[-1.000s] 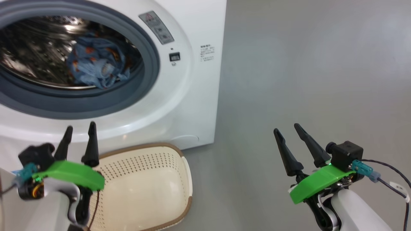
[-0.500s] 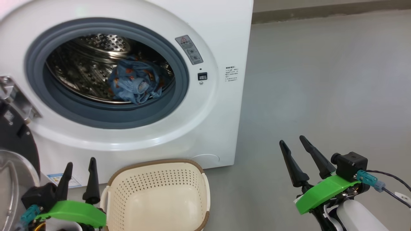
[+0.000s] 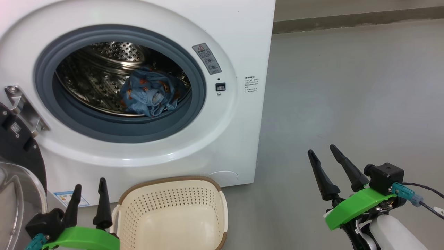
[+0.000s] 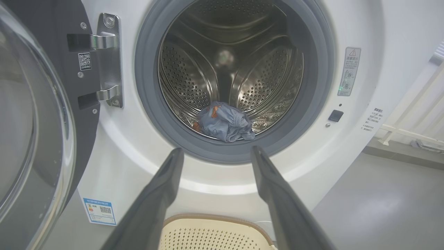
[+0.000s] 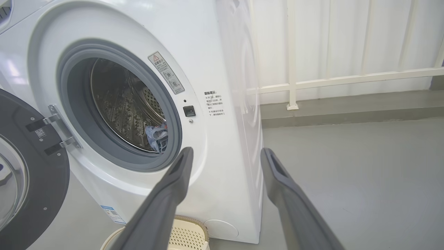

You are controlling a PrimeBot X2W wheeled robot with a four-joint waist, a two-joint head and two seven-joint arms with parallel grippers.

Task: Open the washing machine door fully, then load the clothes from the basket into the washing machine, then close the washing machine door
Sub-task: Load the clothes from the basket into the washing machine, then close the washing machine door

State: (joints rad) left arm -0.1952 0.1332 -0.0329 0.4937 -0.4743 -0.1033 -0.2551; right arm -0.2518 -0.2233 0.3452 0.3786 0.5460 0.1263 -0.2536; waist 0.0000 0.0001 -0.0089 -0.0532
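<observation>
door [image 5: 38,180] open, clothes [image 5: 158,137] in washing machine [image 5: 215,59]

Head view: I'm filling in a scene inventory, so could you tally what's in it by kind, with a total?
washing machine: 1
washing machine door, open: 1
basket: 1
bundle of blue clothes, inside the machine: 1 (number of garments unclear)
grippers: 2, the left gripper and the right gripper, both open
Total: 6
</observation>
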